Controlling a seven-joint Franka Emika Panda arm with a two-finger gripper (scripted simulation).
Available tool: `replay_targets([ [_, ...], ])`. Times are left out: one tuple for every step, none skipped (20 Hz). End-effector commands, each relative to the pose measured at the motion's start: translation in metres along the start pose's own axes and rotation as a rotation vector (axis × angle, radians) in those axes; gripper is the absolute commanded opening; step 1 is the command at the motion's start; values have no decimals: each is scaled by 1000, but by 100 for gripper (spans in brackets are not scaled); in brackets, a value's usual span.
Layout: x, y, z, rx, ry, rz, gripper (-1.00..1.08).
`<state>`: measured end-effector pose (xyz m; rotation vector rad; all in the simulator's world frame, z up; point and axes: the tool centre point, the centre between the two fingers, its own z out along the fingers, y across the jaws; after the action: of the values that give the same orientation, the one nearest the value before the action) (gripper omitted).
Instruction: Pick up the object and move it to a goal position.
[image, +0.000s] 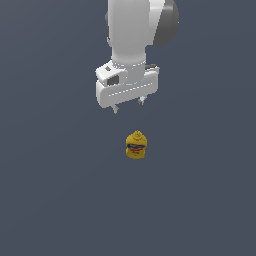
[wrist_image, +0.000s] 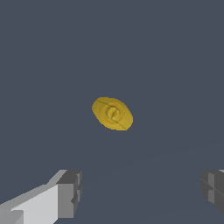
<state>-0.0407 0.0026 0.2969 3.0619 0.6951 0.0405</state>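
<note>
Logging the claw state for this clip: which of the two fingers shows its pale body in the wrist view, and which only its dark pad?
The finger with the white body attached; the other shows only its grey pad at the frame edge.

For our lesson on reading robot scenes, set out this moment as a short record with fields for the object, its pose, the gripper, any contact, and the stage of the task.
object: yellow squeeze bottle with a blue-and-red label
pose: upright on the grey floor, cap up
gripper: gripper open, above the bottle, fingers spread wide
contact: none, clear gap between them
task stage: bottle not yet grasped
</note>
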Motion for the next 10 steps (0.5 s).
replay_targets([
  [4, -1, 6, 0, -2, -72, 100],
  [5, -1, 8, -1, -3, -100, 100],
  [7, -2, 10, -1, -4, -129, 100],
  [8, -2, 12, 0, -5, -157, 100],
  [9, -3, 14, 0, -6, -185, 100],
  [11, -3, 17, 0, -7, -213, 100],
  [12, -3, 19, 0, -8, -242, 100],
  [14, -4, 21, 0, -9, -270, 100],
  [15, -4, 23, 1, -10, -298, 100],
  [16, -5, 26, 1, -11, -327, 100],
])
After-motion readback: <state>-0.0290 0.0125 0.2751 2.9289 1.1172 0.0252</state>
